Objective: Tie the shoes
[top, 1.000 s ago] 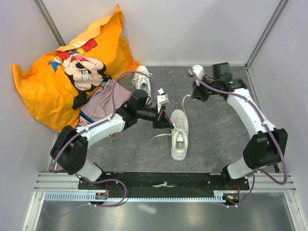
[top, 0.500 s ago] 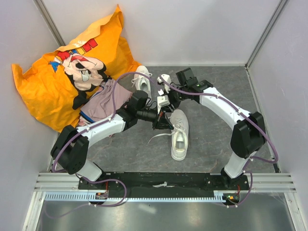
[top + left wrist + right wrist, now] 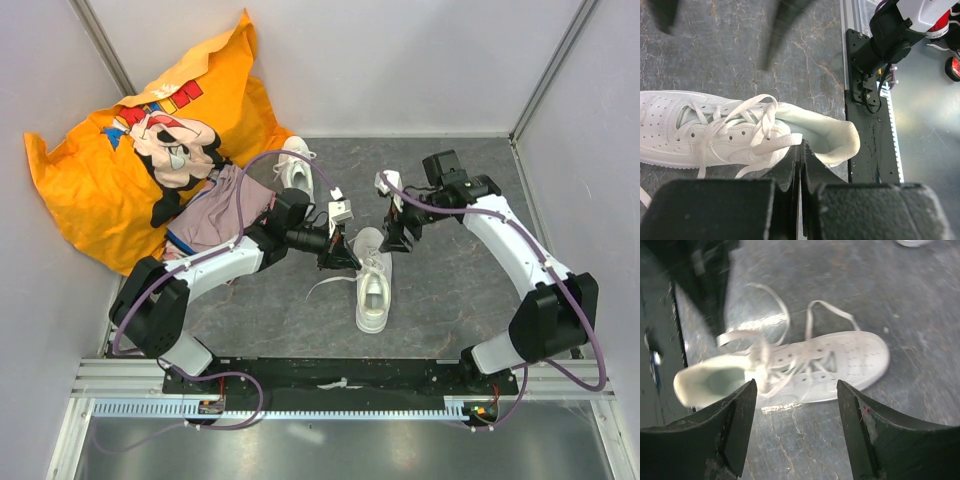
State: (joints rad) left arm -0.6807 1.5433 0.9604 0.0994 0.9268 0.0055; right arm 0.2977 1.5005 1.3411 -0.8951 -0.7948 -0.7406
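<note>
Grey tabletop (image 3: 450, 290) — shoe (image 3: 372, 280) under right hand (image 3: 397, 237).

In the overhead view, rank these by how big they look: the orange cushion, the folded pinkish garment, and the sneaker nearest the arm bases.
1. orange cushion
2. pinkish garment, though it is partly hidden
3. sneaker

Right of the near shoe (image 3: 372, 290) the counter (image 3: 450, 300) lies bare, so my right claw (image 3: 392, 243), over the shoe's toe, has free passage there. Left of the shoe my left claw (image 3: 348, 260) blocks the way. Beyond it, the other shoe (image 3: 294, 165), folded garment (image 3: 210, 215) and orange cushion (image 3: 110, 170) crowd in.
</note>
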